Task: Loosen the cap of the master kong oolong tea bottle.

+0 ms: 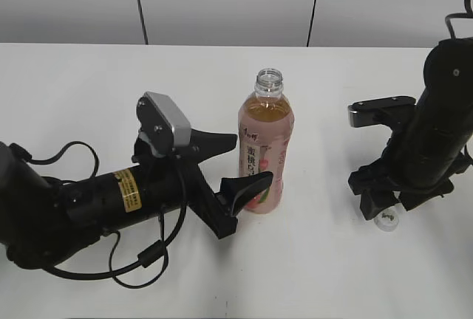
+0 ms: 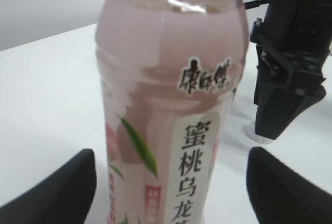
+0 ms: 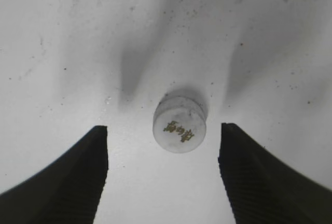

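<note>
On the worktop (image 1: 318, 275), right of centre, you find the cap (image 1: 386, 221) lying by itself, off the bottle, top face up. In the right wrist view the cap (image 3: 179, 124) shows a small dark logo on its white top and sits flat between the two dark fingers (image 3: 62, 182), with bare worktop (image 3: 62, 37) on either side of it. Neither finger touches it. The right gripper (image 3: 163, 177) stands wide, directly over the cap, holding nothing. From the exterior view the right gripper (image 1: 384, 204) points down, its tips just above the cap.

Well to the left of the cap, the master kong oolong tea bottle (image 1: 264, 153) stands upright near the middle of the worktop. Its threaded neck is open and bare. Amber tea fills it to the shoulder; the pink label carries a peach picture and vertical Chinese text.

The left gripper (image 1: 240, 164) lies low and level, reaching in from the left. Its jaws face the lower half of the bottle, the fingertips still short of it. In the left wrist view the bottle (image 2: 171, 105) fills the frame between the two fingertips (image 2: 57, 187), with a clear gap on each side. So the left gripper (image 2: 171, 193) is spread wide facing the bottle, not clamped on it.
</note>
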Tool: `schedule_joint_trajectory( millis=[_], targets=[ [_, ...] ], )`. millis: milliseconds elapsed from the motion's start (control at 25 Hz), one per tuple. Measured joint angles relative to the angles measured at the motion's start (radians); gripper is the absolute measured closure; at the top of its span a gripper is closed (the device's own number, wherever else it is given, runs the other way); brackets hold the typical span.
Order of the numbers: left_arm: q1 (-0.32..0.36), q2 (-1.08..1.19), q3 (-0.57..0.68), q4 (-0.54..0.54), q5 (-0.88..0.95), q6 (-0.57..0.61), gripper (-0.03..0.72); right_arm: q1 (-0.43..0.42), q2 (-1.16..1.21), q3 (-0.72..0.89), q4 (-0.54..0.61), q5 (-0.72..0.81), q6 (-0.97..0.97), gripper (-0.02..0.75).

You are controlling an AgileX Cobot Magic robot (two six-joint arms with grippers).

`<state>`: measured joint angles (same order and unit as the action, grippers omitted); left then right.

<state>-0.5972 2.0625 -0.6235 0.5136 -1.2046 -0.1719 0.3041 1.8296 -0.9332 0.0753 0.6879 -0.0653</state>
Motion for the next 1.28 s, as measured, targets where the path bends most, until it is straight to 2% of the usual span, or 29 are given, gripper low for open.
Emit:
schedule_joint_trajectory(
  millis=[240,840,1280],
  targets=[
    [0.0,-0.103,0.049,-0.017,0.006,0.0,0.157,0.0,0.0,0.0,0.005,0.0,0.0,0.233],
    [0.0,-0.503,0.051,-0.009,0.497,-0.065,0.157,0.0,0.0,0.0,0.025,-0.009,-0.018,0.233],
    [0.011,-0.645,0.051,-0.009,0.965,-0.405,0.167,0.0,0.0,0.0,0.054,0.014,-0.022,0.233]
  ],
)
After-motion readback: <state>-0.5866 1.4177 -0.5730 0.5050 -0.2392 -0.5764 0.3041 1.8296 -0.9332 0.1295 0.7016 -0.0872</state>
